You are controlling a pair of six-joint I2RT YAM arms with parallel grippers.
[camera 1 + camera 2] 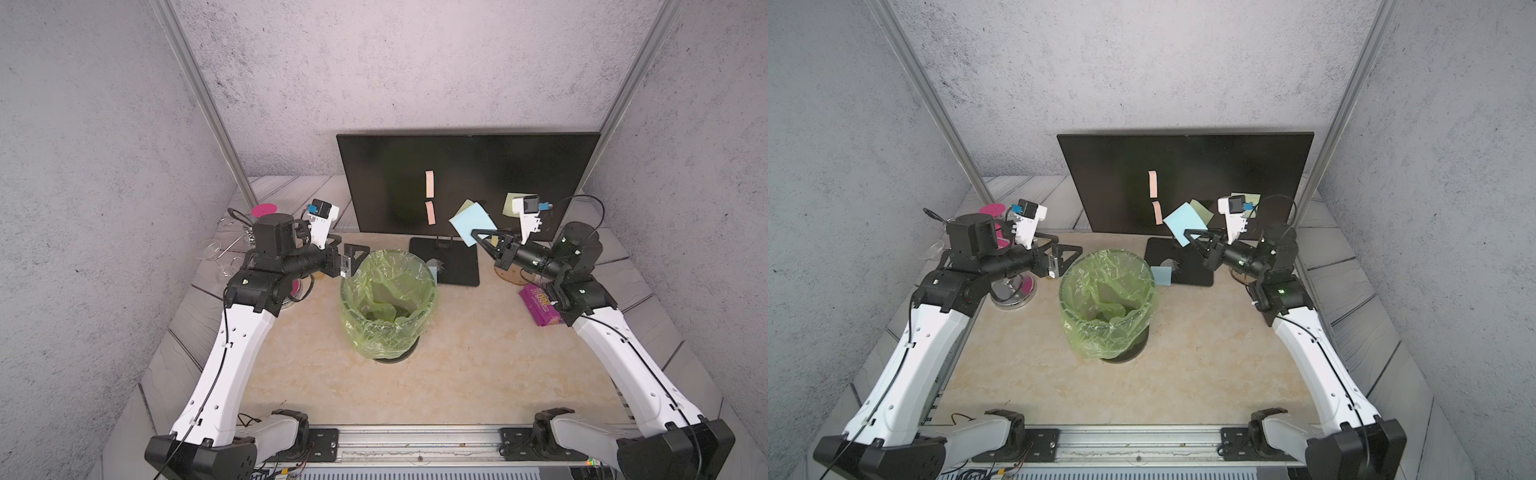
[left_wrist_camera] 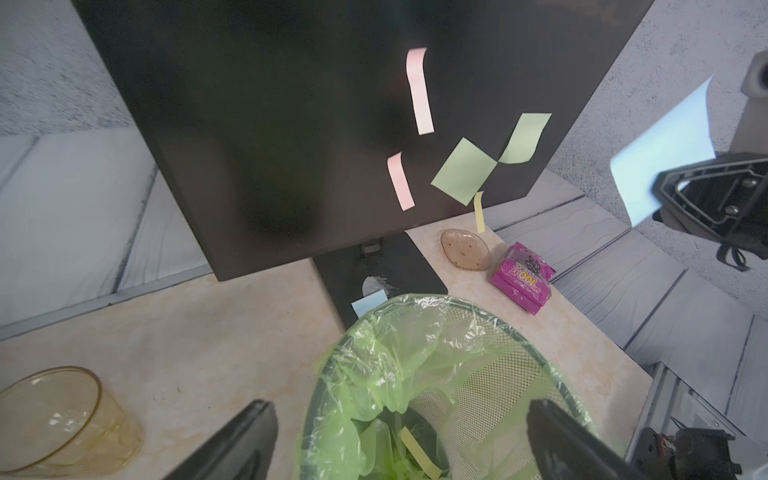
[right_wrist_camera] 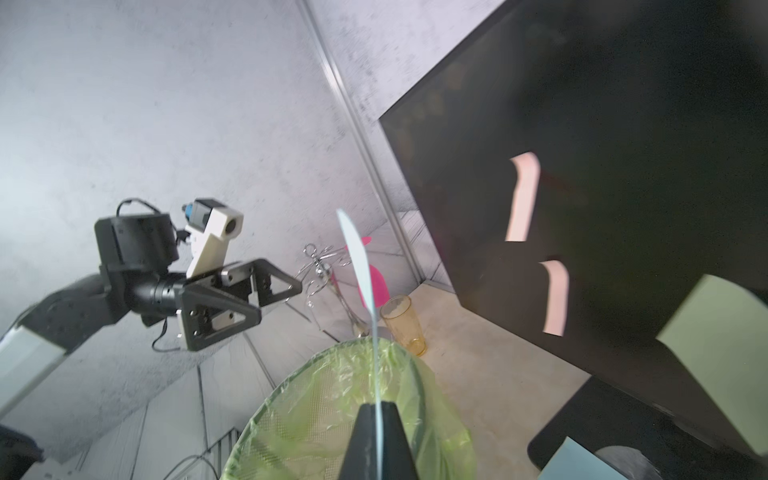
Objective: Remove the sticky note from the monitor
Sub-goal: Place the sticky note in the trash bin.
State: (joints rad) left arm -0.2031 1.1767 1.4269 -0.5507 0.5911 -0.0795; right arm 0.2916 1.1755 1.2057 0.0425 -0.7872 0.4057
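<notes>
My right gripper (image 1: pixel 478 237) pinches a blue sticky note (image 1: pixel 469 222) by one corner, fingers closed flat on the paper. The sheet is held up in the air just in front of the lower right part of the monitor (image 1: pixel 457 166) and off its glass. From the right wrist cam the note runs edge-on up from between the closed fingers (image 3: pixel 397 444), well apart from the screen. The monitor stands at the back of the table, right of ctr, on a black base plate (image 1: pixel 461 266). On the screen: two pink strips (image 1: pixel 429 184), one above the other near ctr; two green notes (image 2: pixel 464 171), corners meeting, lower right; a thin yellow strip (image 2: pixel 479 212) hanging at the btm edge. A second blue note (image 2: pixel 369 301) lies on the base plate's near corner, just beside the mesh bin (image 2: pixel 498 328). My left gripper (image 1: pixel 351 259) hangs just beside that bin's rim, fingers (image 2: pixel 232 444) spread wide; from the left wrist cam they frame the bin's mouth. The bin, lined w/ a green bag, sits mid-table in front of the base plate, w/ a yellow slip (image 2: pixel 419 453) inside. Right of the base plate: an amber dish (image 2: pixel 465 249) and a magenta packet (image 1: pixel 540 305), the packet partly hidden by my right arm. Far left: an amber cup (image 2: pixel 54 415) and a chrome wire rack (image 1: pixel 1011 297).
</notes>
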